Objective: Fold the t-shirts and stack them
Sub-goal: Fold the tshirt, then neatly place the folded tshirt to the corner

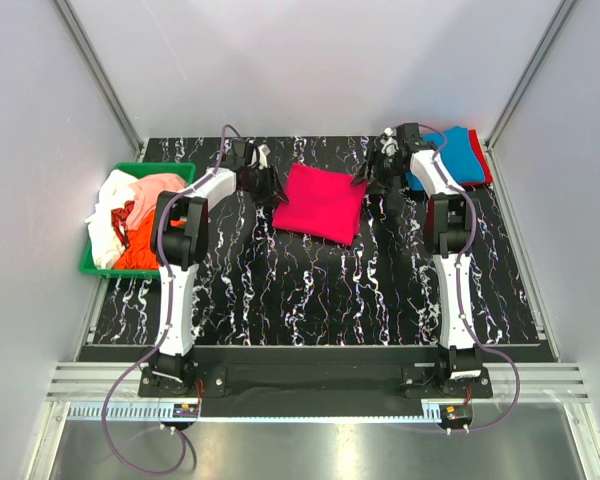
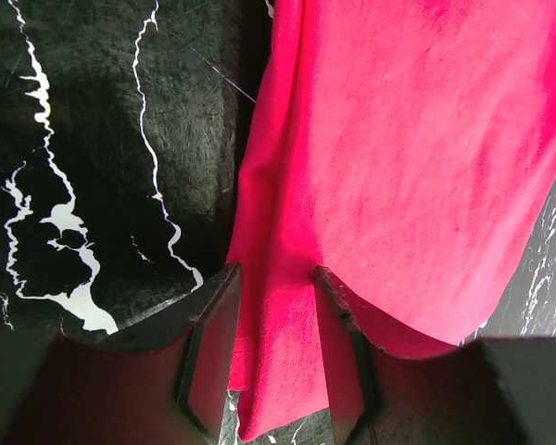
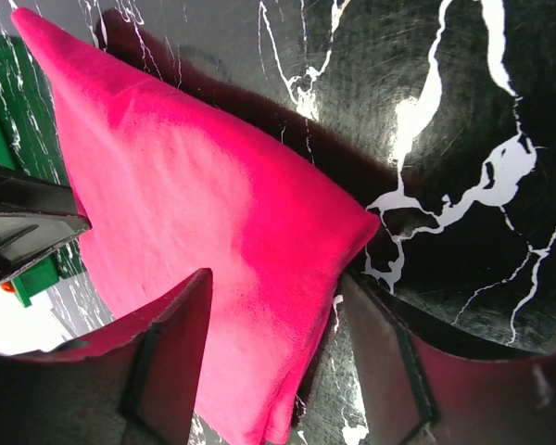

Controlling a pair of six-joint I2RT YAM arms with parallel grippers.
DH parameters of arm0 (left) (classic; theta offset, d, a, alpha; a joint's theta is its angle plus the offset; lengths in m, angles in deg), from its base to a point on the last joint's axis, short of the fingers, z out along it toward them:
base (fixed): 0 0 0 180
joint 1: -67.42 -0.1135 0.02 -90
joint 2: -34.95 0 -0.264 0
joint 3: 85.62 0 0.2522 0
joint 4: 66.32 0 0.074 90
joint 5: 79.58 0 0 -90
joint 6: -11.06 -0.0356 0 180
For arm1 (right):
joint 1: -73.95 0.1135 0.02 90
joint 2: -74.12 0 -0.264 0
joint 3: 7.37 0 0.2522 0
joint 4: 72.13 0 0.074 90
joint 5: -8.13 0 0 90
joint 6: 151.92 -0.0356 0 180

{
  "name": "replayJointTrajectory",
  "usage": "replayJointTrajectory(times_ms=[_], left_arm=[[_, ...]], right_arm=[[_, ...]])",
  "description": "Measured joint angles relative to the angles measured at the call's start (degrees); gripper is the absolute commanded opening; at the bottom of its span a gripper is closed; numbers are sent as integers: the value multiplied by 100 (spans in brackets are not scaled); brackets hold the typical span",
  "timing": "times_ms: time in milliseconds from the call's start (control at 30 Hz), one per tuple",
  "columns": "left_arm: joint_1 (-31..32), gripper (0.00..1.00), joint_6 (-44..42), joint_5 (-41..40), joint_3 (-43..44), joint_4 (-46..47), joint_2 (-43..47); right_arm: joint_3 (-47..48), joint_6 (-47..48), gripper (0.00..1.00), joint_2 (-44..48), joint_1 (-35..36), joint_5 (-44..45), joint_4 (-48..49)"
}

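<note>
Left hand [image 2: 276, 357], reached far forward, stands part open at the pink t-shirt [image 2: 408, 167]; right hand [image 3: 278, 348], likewise, stands parted.

The magenta t-shirt [image 1: 320, 203] is soft matt cloth; the black marbled table [image 1: 310, 290] looks smooth, faintly glossy.

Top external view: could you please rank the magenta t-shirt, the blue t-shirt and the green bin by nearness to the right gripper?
1. The magenta t-shirt, centre, its corner inside the right gripper.
2. The blue t-shirt, back right.
3. The green bin, far left.
</note>
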Motion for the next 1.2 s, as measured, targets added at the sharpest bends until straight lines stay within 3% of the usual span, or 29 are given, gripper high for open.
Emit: replayJointTrajectory(times_ms=[267,400,600,633,700,900,1200], left_arm=[[0,44,-24,22,-2,-42,13],[35,47,-127,-402,-164,-603,308],[264,48,-275,-1045,-1860,-1134,2402],[348,49,-306,-1069,-2083,-1145,2811],[595,49,-372,-1097,-2435,-1113,3567],[1403,50,-590,-1047,-3373,-981,4874],[1373,52,-990,-1244,-4382,-1152,5272]], right_arm=[[-238,-39,42,37,-26,-33,155],[-337,-26,34,59,-28,-44,173],[-527,-33,19,120,-26,-48,227],[-546,-33,9,127,-26,-57,234],[-570,-11,0,146,-26,-28,229],[-787,170,0,431,0,481,138],[-1080,625,0,1659,22,1591,-35]])
